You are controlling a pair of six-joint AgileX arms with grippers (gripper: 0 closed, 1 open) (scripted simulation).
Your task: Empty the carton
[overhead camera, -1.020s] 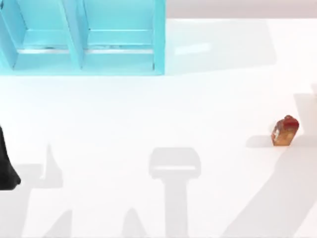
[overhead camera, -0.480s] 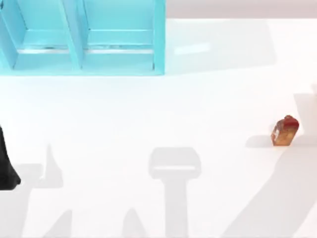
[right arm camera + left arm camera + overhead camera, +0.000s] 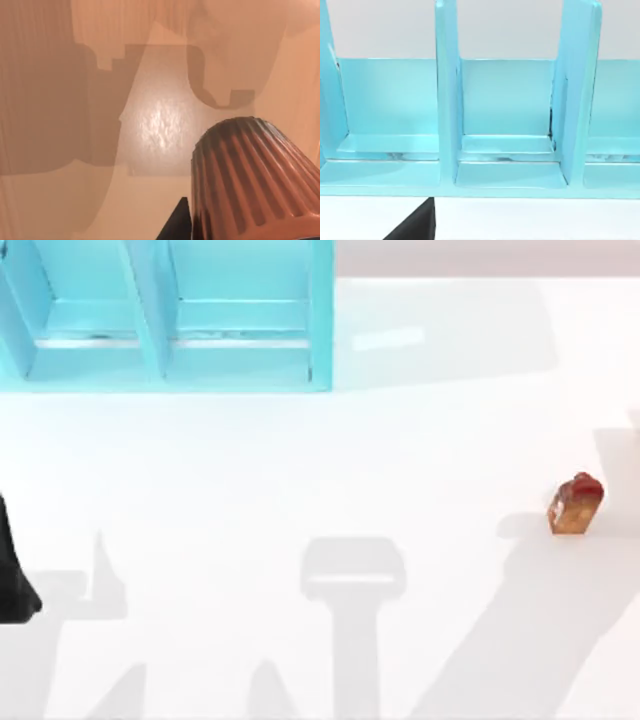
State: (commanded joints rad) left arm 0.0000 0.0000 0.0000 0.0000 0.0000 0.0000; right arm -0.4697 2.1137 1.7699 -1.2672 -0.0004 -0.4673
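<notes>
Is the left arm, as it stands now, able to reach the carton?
Probably not easily: the left arm sits at the table's left edge, while the carton stands far right. Nothing lies between them.

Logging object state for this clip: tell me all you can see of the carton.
The carton is a small orange-brown box with a red gabled top and a pale patch on one side, glossy like coated card. It stands alone on the white table near the top view's right edge, leaning slightly, its shadow falling to its left. Nothing touches it but the table. Whether it is open cannot be told.
</notes>
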